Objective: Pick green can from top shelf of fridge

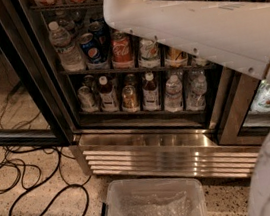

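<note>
The fridge (146, 146) stands open ahead, with a black door frame and a slatted steel base. My white arm (188, 26) reaches from the right across its front and leaves the view at the top centre. The gripper is out of view above the top edge. No green can shows. The highest wire shelf in view (59, 7) holds bottles with orange-red contents on the left and blue-labelled bottles on the right; the arm hides its middle.
The middle shelf holds a water bottle (62, 45), a blue Pepsi can (90, 48), a red cola can (121, 49) and more cans. The lower shelf holds several bottles. A clear plastic bin (153, 211) sits on the floor in front. Black cables (19, 178) lie at left.
</note>
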### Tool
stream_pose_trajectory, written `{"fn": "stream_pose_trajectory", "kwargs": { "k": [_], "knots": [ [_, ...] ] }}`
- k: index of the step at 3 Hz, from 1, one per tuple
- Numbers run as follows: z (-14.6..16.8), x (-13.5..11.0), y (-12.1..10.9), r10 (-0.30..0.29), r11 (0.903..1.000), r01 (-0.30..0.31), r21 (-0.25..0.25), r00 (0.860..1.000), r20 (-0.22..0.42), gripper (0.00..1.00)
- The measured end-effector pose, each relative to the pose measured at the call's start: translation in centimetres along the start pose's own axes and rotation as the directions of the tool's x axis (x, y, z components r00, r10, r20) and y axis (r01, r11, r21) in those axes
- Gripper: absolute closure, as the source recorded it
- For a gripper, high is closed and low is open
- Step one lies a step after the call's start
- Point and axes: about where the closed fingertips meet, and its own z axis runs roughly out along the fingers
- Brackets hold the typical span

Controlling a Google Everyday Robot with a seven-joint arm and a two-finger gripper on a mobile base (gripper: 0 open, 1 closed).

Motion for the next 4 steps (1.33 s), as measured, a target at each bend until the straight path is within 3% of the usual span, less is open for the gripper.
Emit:
{"fn": "stream_pose_trajectory", "kwargs": {
  "k": [1, 3, 4],
  "knots": [
    [0.00, 0.00, 0.00, 0.000, 1.0000, 0.000, 0.000, 1.000, 0.000, 0.45],
    [0.00, 0.00, 0.00, 0.000, 1.0000, 0.000, 0.000, 1.000, 0.000, 0.91],
    [0.00, -0.01, 0.00, 0.000, 1.0000, 0.000, 0.000, 1.000, 0.000, 1.00]
  ]
}}
